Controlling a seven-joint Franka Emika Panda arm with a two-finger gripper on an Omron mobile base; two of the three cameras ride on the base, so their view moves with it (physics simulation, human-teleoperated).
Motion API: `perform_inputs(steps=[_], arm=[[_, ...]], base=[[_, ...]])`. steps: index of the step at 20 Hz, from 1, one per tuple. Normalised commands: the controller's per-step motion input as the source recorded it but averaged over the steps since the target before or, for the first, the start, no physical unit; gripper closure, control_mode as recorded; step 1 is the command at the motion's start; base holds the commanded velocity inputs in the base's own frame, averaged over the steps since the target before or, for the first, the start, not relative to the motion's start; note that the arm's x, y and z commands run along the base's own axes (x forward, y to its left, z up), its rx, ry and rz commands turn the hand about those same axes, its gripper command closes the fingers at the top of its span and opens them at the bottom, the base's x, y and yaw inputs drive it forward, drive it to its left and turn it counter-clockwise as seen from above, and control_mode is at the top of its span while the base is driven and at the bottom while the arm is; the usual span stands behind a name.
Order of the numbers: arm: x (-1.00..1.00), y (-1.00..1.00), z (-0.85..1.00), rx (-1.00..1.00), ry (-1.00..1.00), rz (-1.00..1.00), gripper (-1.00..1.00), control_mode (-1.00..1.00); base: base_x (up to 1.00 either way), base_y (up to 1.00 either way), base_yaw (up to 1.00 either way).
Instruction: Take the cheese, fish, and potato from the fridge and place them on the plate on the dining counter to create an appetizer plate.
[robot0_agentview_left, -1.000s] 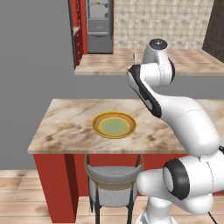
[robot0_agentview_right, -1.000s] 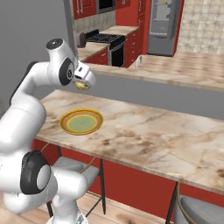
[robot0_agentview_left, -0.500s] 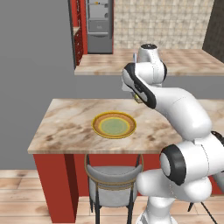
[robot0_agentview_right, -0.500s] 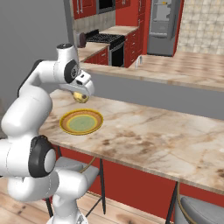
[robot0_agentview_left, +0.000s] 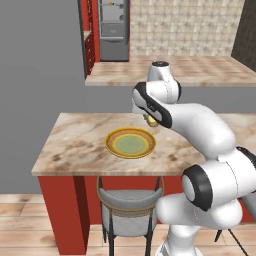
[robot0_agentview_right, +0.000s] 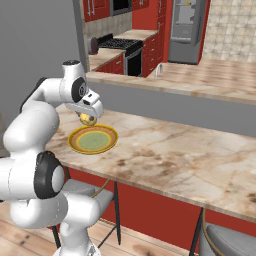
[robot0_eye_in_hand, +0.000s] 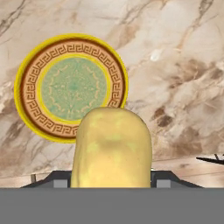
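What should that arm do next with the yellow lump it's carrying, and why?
Probably ease the tool a little further over the plate and lower it: the potato it grips hangs above the plate's far rim, not its centre, and the plate has nothing on it.

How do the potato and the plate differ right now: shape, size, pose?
Shape: the potato is a rounded pale yellow lump; the plate is a flat round disc with a patterned rim and green centre.
Size: the plate is much wider than the potato.
Pose: the potato is held in the gripper above the dining counter; the plate lies flat on it, with nothing on it.
Shared: both show yellow tones.
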Motion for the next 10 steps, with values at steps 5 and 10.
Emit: perform_inputs(steps=[5, 10], arm=[[0.14, 0.26, -0.1, 0.0, 0.0, 0.0, 1.0, -1.0], [0.35, 0.0, -0.11, 0.0, 0.01, 0.0, 1.0, -1.0]], base=[[0.0, 0.0, 0.0], [0.0, 0.0, 0.0]])
